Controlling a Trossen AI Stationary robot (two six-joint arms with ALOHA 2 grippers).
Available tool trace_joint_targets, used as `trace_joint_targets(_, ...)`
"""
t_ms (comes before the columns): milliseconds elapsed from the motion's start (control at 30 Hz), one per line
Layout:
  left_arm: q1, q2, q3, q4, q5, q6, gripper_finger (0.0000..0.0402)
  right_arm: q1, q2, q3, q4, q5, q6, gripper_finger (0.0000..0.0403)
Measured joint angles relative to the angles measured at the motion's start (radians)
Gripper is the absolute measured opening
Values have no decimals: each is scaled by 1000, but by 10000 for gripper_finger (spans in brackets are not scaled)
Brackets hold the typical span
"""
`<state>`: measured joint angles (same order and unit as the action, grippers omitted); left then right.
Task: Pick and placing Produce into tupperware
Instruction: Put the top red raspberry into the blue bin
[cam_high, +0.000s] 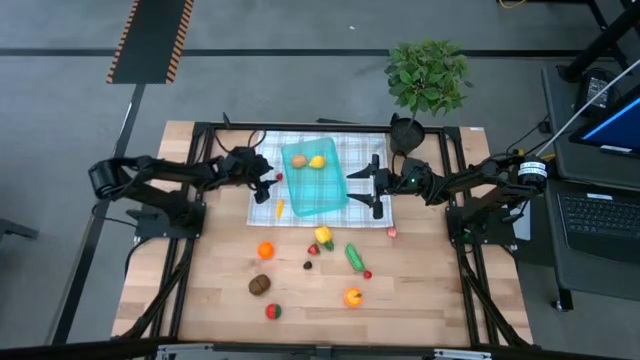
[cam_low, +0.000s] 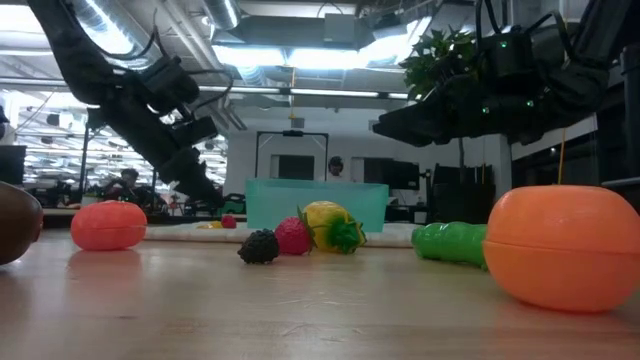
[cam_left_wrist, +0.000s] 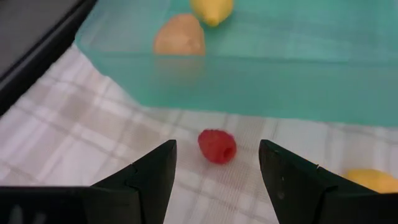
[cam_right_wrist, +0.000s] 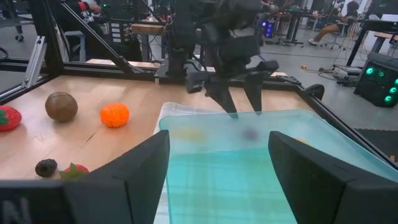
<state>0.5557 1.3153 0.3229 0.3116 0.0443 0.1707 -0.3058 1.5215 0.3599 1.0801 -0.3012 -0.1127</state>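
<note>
Red raspberry (cam_left_wrist: 217, 145) waits on the checked cloth (cam_left_wrist: 74, 137), framed by the spread-open left gripper (cam_left_wrist: 217, 163).
Probably light and slick: pinch its middle; right gripper (cam_right_wrist: 217, 168) hovers unclenched, empty.

The tabletop (cam_high: 200, 290) is evenly lit from overhead; ceiling lights (cam_low: 300, 55) glare at twelve o'clock in the low view, where the near orange (cam_low: 560, 245) is blurred.

Teal tupperware (cam_high: 322, 192) on the cloth holds a lemon (cam_high: 317, 161) and potato (cam_high: 298, 160); other produce lies outside.
</note>
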Motion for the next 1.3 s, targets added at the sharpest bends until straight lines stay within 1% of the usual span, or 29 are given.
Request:
trace_joint_targets(133,12,40,0,11,11,0,221,0,0,0,0,0,-1,274)
trace_joint_targets(267,14,84,0,89,52,0,221,0,0,0,0,0,-1,274)
trace_joint_targets(333,14,107,0,115,52,0,221,0,0,0,0,0,-1,274)
trace_joint_targets(533,14,167,0,128,47,0,221,0,0,0,0,0,-1,274)
trace_joint_targets(767,14,236,0,221,47,-1,221,0,0,0,0,0,-1,275)
trace_joint_targets(900,14,249,0,239,45,-1,221,0,0,0,0,0,-1,275)
trace_joint_targets(1067,14,249,0,256,18,-4,220,0,0,0,0,0,-1,275)
trace_joint_targets(1300,14,249,0,301,17,-10,192,0,0,0,0,0,-1,275)
